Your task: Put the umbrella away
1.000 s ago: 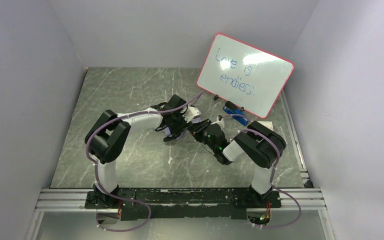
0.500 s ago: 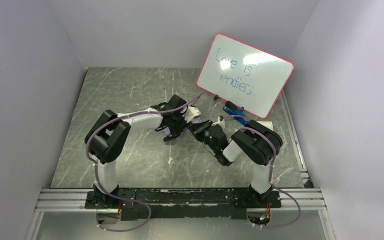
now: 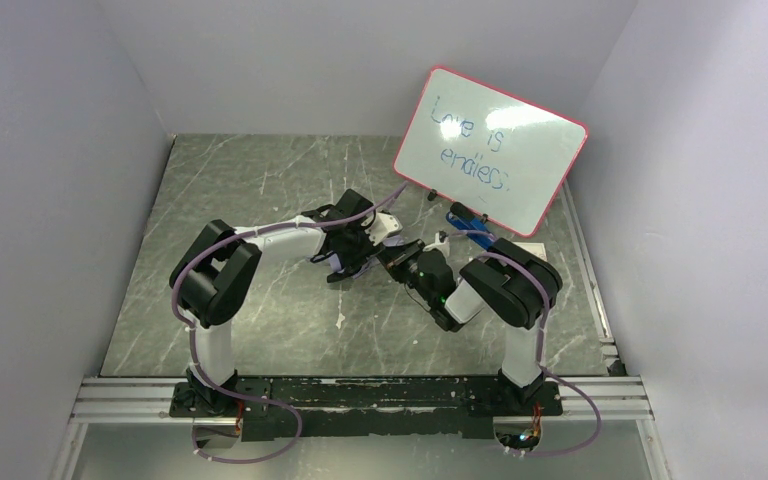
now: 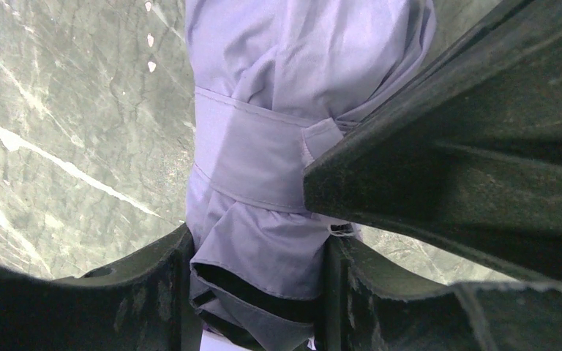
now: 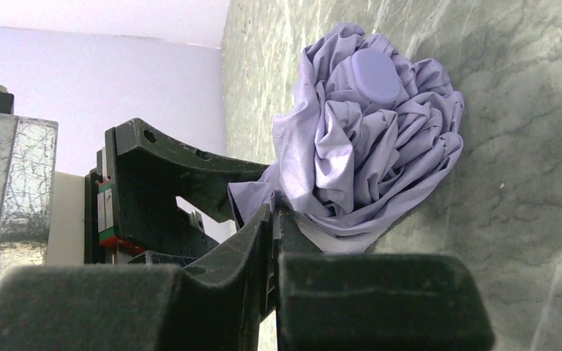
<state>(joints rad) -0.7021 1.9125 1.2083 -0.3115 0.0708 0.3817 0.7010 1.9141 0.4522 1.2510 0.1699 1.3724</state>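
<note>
Left wrist view: the left gripper (image 4: 257, 270) clamps the bundled umbrella (image 4: 278, 80) at medium width near the centre of the table (image 4: 66, 110), while the right gripper (image 5: 273, 219), entering from 3 o'clock, pinches the strap (image 4: 252, 164) end with jaws almost together; the step appears to be fastening the wrap, and the next move calls for pressing that end flat.

This is a robotics lab test cell, not a lived-in room. The table (image 3: 260, 190), a grey-green marbled slab, is boxed in on three sides by plain pale walls (image 3: 50, 200) that rise straight from its edges. Along the table's near edge runs an aluminium rail (image 3: 380, 400) with black plates. The left arm (image 3: 215, 280) and the right arm (image 3: 515, 290) are bolted onto it, each trailing a lilac cable (image 3: 297, 424) that loops past the table's near edge. At the table's far right corner stands a tilted pink-framed whiteboard (image 3: 490, 150) with blue handwriting
</note>
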